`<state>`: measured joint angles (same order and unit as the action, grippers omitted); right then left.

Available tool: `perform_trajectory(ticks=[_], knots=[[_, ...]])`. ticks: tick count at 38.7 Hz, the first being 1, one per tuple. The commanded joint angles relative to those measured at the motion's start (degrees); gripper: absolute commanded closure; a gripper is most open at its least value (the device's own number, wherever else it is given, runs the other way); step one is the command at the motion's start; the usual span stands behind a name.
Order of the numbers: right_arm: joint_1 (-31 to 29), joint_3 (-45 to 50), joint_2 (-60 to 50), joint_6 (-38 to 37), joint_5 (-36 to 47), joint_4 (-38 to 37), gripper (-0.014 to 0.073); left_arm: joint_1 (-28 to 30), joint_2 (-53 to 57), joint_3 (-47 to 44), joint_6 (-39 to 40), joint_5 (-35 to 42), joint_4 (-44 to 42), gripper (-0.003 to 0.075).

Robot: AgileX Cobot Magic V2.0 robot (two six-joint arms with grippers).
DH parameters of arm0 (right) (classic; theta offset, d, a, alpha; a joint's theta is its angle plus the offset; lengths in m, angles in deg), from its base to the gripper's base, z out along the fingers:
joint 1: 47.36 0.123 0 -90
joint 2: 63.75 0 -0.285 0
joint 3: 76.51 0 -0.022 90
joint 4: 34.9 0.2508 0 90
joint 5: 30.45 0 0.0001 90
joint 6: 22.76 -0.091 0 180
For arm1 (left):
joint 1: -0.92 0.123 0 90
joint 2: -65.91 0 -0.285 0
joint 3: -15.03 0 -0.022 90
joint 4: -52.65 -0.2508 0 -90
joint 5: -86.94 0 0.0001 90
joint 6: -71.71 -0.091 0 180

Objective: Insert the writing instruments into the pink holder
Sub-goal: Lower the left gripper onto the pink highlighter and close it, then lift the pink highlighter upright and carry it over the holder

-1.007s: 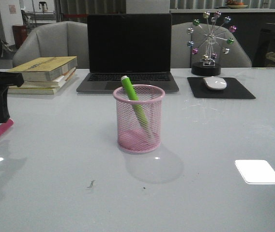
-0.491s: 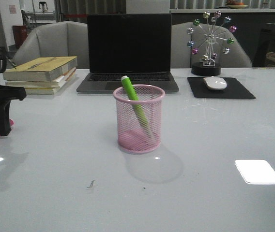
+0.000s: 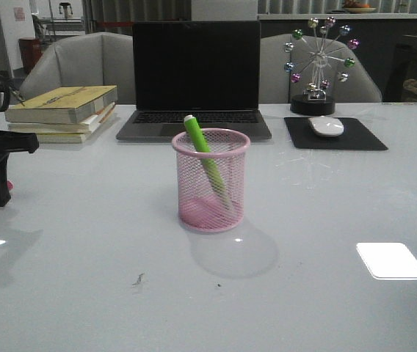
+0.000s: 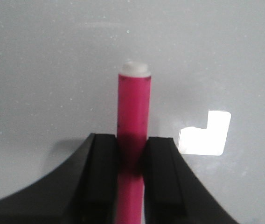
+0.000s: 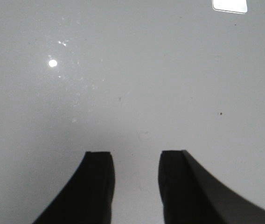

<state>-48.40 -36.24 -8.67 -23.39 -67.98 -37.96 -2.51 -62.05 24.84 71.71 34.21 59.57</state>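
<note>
- Pink holder (image 3: 211, 180): round wire-mesh cup, upright at the centre of the white table (image 3: 318, 293), in front of the laptop (image 3: 195, 77).
- Green marker (image 3: 205, 160): standing inside the holder, leaning toward 11 o'clock, its pale top above the rim.
- Pink marker (image 4: 132, 135): lying flat on the table at the far 9 o'clock edge of the front view; pale tip pointing away from the wrist camera.
- Left pincer (image 4: 131, 161): lowered to the table, its two black fingers (image 4: 102, 168) narrowed against both sides of the pink marker's barrel.
- Right pincer (image 5: 136, 175): seen only in its own wrist view, fingers parted with bare table between them, holding nothing.
- Books (image 3: 65, 110): stacked at 10 o'clock from the holder.
- Mouse (image 3: 326, 126): on a black pad (image 3: 335, 134) at 2 o'clock, with a ferris-wheel ornament (image 3: 317, 64) behind it.
</note>
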Motion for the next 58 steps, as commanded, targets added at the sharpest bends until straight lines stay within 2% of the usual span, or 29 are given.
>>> perform_trajectory(ticks=[1,7,10,17,27,38,53,58], knots=[[-0.5,-1.6,-0.6,0.1,3.6,-0.9,0.0223,-0.1,2.1,1.1,0.6,-0.5,1.0,0.0617],[-0.5,-1.6,-0.6,0.1,3.6,-0.9,0.0223,-0.3,2.3,1.6,0.0,-1.2,1.0,0.0621],[-0.5,-1.6,-0.6,0.1,3.7,-0.9,0.0223,-0.8,3.3,2.3,-4.5,-1.4,1.2,0.0621],[-0.5,-1.6,-0.6,0.1,4.3,-0.9,0.0223,-2.6,9.8,2.3,-6.8,5.7,1.8,0.0621],[-0.5,-1.6,-0.6,0.1,4.3,-0.9,0.0223,-6.9,20.5,2.3,-6.8,20.0,4.4,0.0621],[-0.5,-1.6,-0.6,0.1,4.0,-0.9,0.0223,-16.4,27.6,-0.8,-6.8,34.9,4.4,0.0621],[-0.5,-1.6,-0.6,0.1,1.0,-1.8,0.0223,-29.7,27.9,-15.5,-6.8,68.0,13.3,0.0619],[-0.5,-1.6,-0.6,0.1,0.3,-3.5,0.0223,-33.1,26.2,-17.9,-5.8,73.7,13.5,0.0619]])
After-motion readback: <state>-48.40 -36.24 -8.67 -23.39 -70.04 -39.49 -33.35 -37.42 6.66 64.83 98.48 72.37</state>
